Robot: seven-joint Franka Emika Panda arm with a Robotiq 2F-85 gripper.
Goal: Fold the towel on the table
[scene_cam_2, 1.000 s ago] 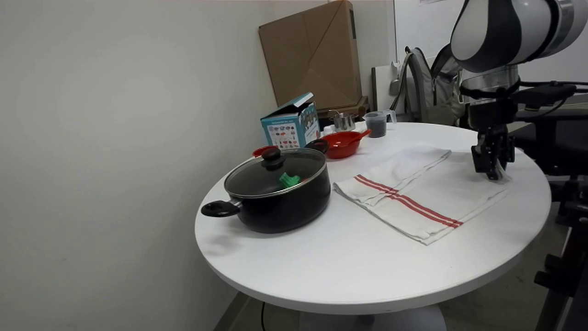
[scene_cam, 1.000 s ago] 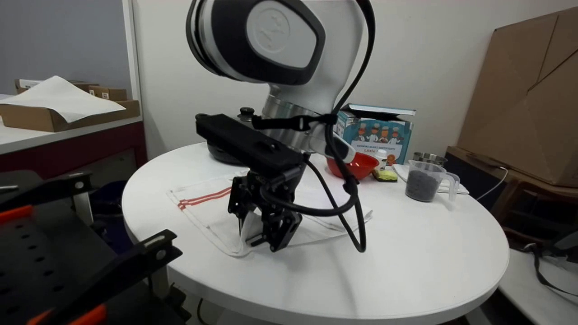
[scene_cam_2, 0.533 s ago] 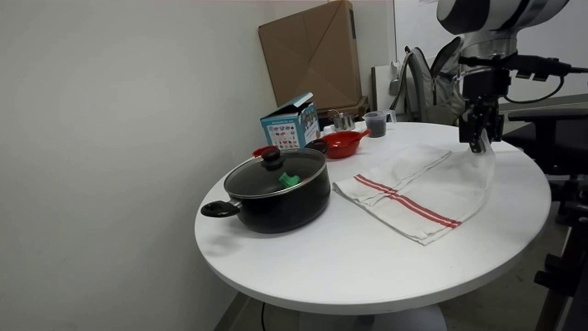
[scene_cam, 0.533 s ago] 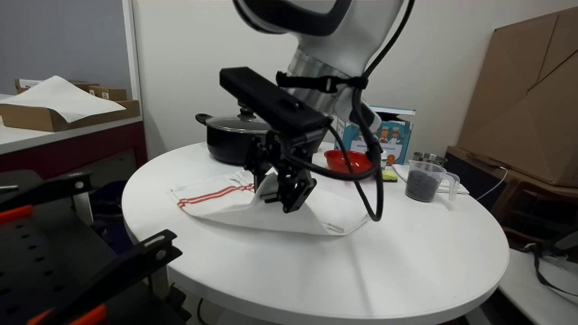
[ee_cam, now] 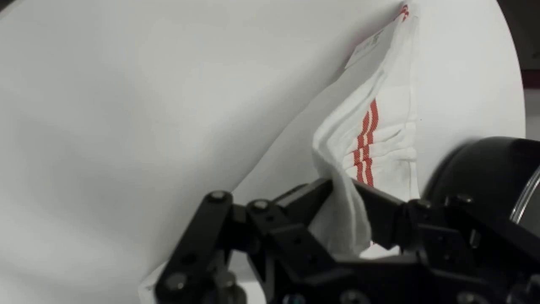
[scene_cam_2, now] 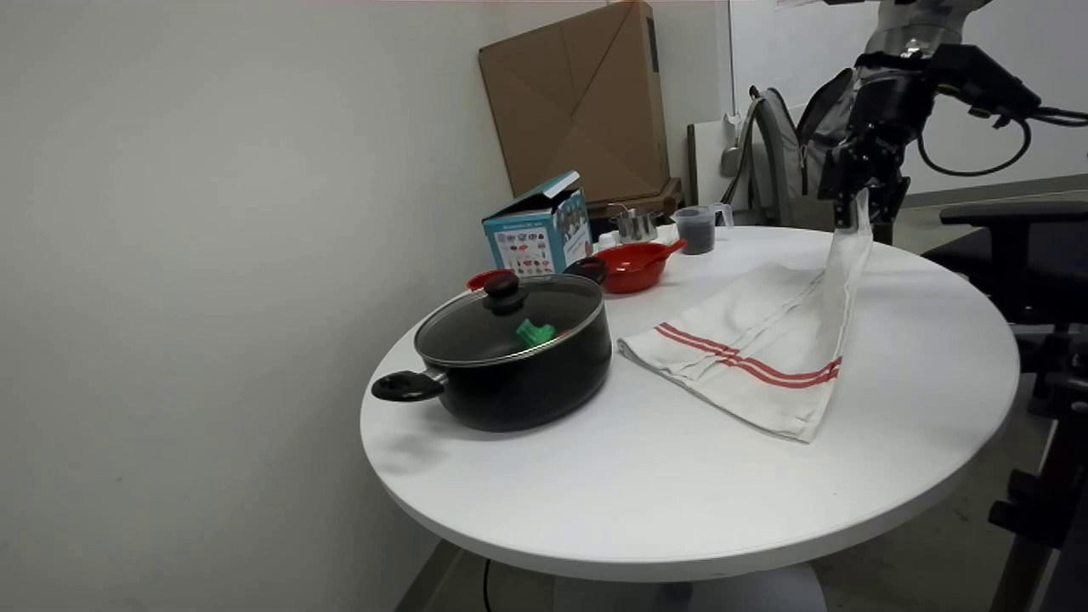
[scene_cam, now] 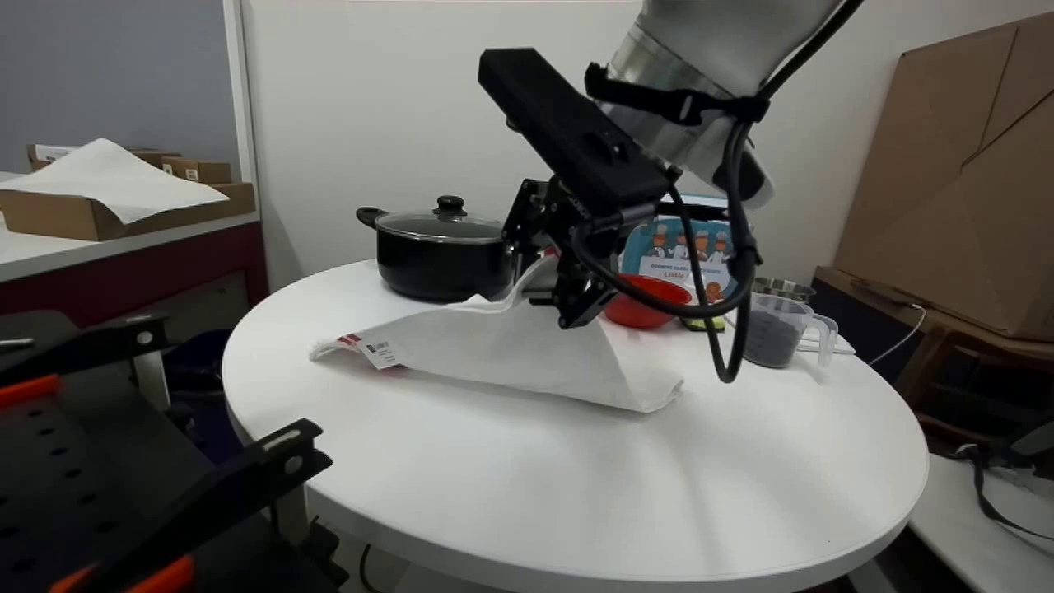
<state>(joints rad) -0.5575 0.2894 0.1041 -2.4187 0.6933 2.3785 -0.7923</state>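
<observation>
The white towel (scene_cam: 502, 350) with red stripes lies on the round white table (scene_cam: 510, 494). In an exterior view its striped part (scene_cam_2: 748, 365) lies flat near the pot, and the side near the gripper is lifted. My gripper (scene_cam_2: 857, 212) is shut on that raised edge and holds it above the table, with the cloth hanging down like a slope. In the wrist view the cloth (ee_cam: 303, 135) passes between the two fingertips (ee_cam: 342, 188), and a tag shows on its underside. The towel's far side is hidden behind the raised cloth in an exterior view.
A black pot (scene_cam_2: 527, 382) with a glass lid stands beside the towel; it also shows in the wrist view (ee_cam: 472, 177). A red bowl (scene_cam_2: 625, 276), a blue box (scene_cam_2: 531, 242) and a measuring cup (scene_cam: 772, 333) stand toward the table's back.
My gripper has risen from near the table and moved toward the bowl side, with the towel's edge in its fingers. The near side of the towel has lifted off the table, showing its underside.
</observation>
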